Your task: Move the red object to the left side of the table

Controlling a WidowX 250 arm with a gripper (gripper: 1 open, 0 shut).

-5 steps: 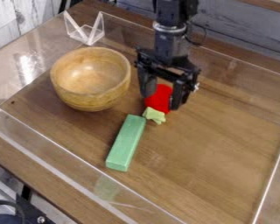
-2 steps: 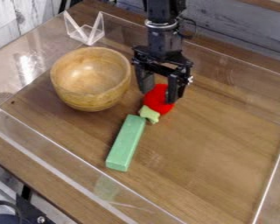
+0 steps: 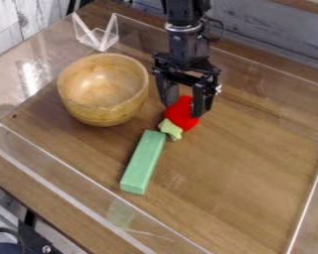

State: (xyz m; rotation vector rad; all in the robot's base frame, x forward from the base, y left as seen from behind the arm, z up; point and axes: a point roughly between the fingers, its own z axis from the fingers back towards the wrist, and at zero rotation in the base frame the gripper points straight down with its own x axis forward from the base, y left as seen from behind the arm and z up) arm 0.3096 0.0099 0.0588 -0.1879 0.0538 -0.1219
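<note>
The red object (image 3: 185, 113) lies near the middle of the table (image 3: 248, 149), with its pale yellow-green stub (image 3: 174, 131) pointing toward the front. My gripper (image 3: 185, 98) points almost straight down over it and is open. One black finger (image 3: 165, 92) stands to the left of the toy's far end and the other to its right. I cannot tell whether the fingers touch the toy.
A wooden bowl (image 3: 103, 87) sits to the left of the gripper. A long green block (image 3: 144, 161) lies just in front of the red object. Low clear acrylic walls (image 3: 69, 189) edge the table. A clear folded piece (image 3: 95, 32) stands at the back left.
The gripper has turned slightly and leans a little more to the left over the red object. The jaws stay open, and the toy has turned slightly; the bowl and green block have not moved.
</note>
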